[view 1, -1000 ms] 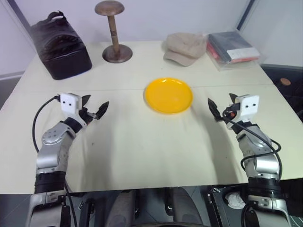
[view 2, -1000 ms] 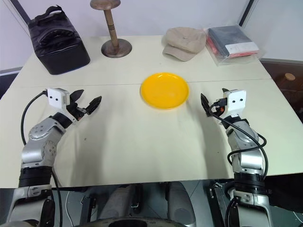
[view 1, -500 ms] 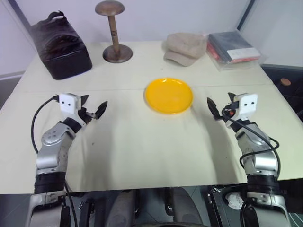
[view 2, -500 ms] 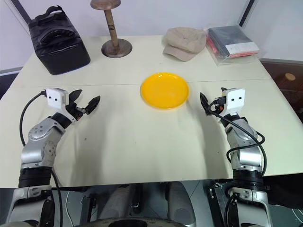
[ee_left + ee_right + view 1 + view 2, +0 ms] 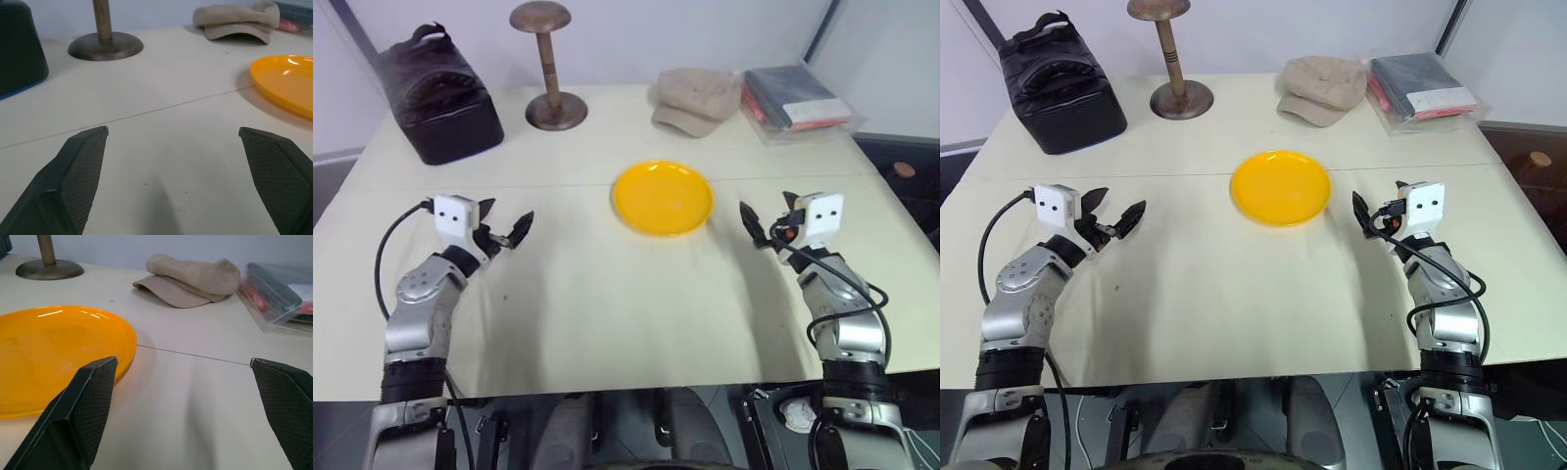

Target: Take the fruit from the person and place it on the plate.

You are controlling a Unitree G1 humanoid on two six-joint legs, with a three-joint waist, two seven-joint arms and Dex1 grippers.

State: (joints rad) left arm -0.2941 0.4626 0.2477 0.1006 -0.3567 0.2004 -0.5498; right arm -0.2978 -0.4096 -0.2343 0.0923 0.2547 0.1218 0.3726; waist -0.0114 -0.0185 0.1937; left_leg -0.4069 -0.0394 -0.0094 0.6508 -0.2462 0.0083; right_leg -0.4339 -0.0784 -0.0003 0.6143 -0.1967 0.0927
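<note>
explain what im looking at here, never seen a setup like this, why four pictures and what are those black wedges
This is a two-armed humanoid robot at a table. The two wide pictures come from cameras in its head, looking down over its arms. The other two come from cameras on its wrists, and the black wedges there are the gripper fingers. The left gripper and right gripper both hover with jaws open, holding nothing. On the table lie a yellow plate, a beige cap, a black bag, a wooden stand and a clear packet.

plate [image 5: 662, 198] mid-table, cap [image 5: 697, 99] behind it, bag [image 5: 437, 93] far left
</note>
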